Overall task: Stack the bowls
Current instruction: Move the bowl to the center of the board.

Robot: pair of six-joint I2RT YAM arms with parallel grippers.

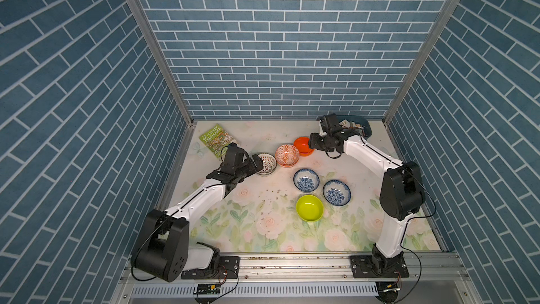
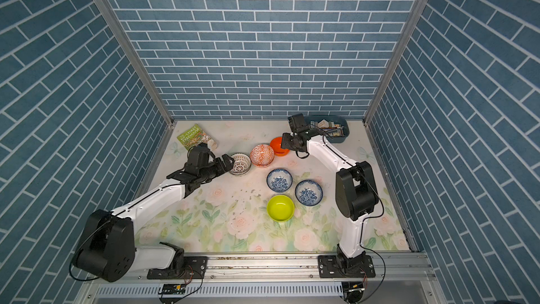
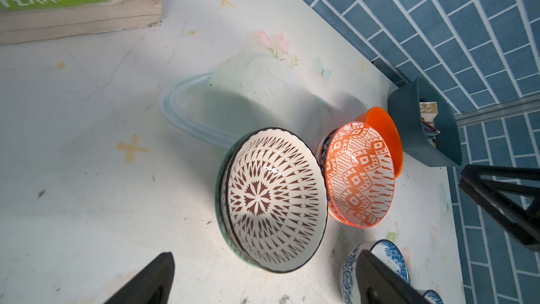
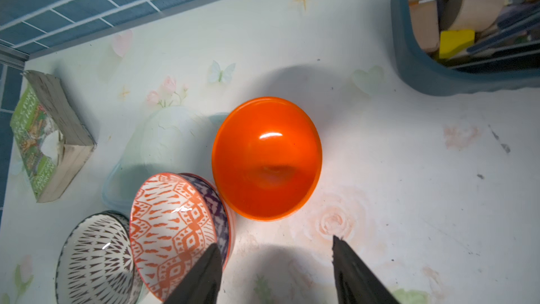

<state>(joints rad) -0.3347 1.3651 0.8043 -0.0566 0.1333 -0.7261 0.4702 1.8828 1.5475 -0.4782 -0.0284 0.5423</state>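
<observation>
The left gripper [image 1: 257, 164] stands wide open and empty at the rim of the black-and-white lattice bowl [image 3: 274, 200], which sits nested in a green-edged bowl. Just beside it is the orange-and-white bowl [image 3: 359, 174], also nested in another bowl, and next to that the plain orange bowl [image 4: 267, 157]. The right gripper [image 4: 275, 240] is beside this 1, jaws apart and holding nothing. Nearer the robot, 2 blue floral bowls [image 1: 306, 180] [image 1: 336, 193] and the lime green bowl [image 1: 310, 208] stand singly, close together.

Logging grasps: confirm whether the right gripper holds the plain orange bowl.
No, the right gripper stands open and empty, with the plain orange bowl sitting clear of both jaws.
</observation>
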